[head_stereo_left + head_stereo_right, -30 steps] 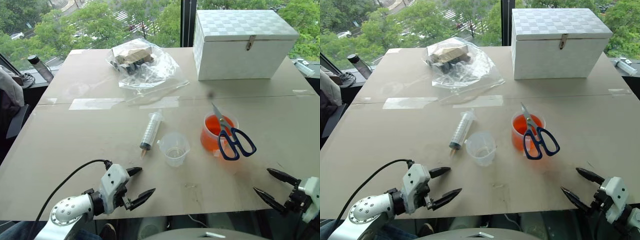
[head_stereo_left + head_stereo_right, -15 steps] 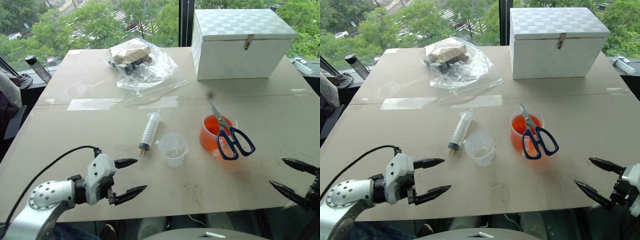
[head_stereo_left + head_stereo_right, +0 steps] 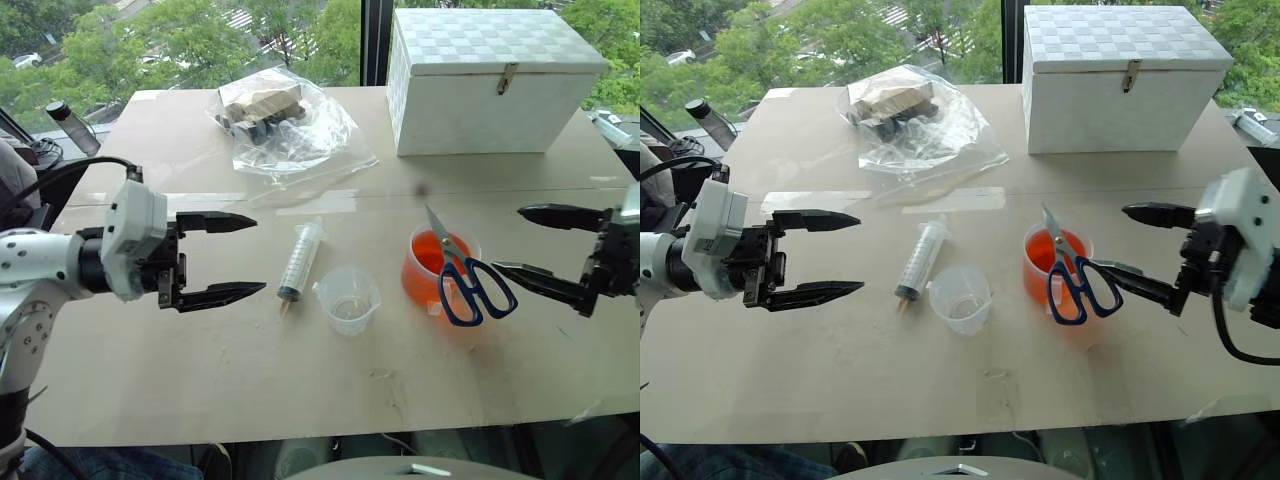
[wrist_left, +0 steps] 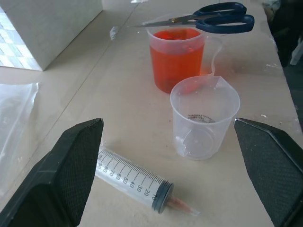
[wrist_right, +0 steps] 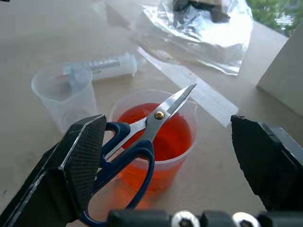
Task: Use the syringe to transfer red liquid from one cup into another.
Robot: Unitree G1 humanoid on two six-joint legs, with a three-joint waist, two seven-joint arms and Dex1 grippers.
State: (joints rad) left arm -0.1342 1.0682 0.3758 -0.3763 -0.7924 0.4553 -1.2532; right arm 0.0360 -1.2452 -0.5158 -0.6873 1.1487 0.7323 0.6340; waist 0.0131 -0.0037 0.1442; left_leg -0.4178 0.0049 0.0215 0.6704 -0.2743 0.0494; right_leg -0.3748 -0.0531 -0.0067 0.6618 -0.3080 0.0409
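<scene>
Arms up: we have lifted both grippers from the near table edge to flank the work. Our left gripper [image 3: 228,258], spread wide and empty, faces the clear plastic syringe [image 3: 302,258] lying just beside the small colourless beaker [image 3: 347,298]. Our right gripper [image 3: 545,247], equally wide, nears blue-handled scissors [image 3: 468,280] resting across the tall cup [image 3: 424,272] of orange-red liquid [image 4: 176,49]. Nothing is drawn yet.

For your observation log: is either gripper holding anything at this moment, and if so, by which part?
Nothing is held. The left gripper and right gripper are both open in the air above the table; the syringe lies untouched.
</scene>
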